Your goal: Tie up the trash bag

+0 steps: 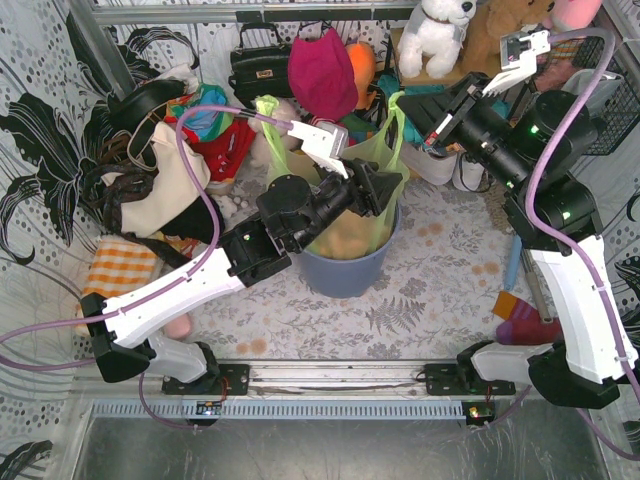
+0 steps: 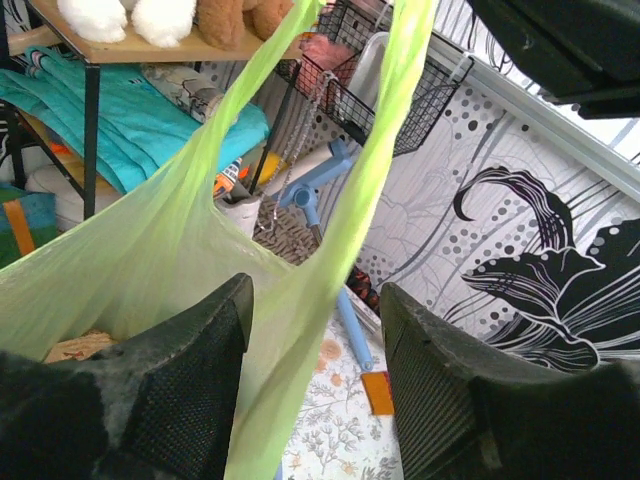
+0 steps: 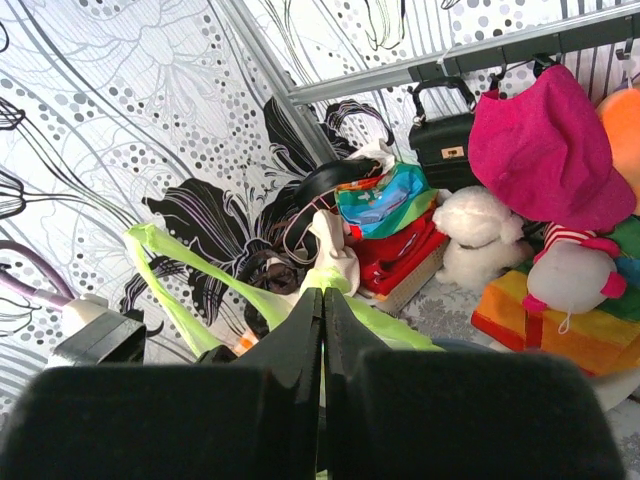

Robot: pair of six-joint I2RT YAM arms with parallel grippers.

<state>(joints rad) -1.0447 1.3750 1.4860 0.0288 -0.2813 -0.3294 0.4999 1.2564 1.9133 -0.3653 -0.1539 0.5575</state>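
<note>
Light-green trash bag, blue-grey bin, floral-patterned table

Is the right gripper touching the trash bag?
Touching. Right wrist view: the right gripper, shut, pinches the trash bag at its fingertips; green plastic spreads out on both sides.

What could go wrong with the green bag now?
The right claw seems to pinch only a thin strip of the trash bag. A hard pull could tear it or let it slip out. The left claw is open around a handle strip and grips nothing, so closing might miss. Pulling up might also tip the bin.
</note>
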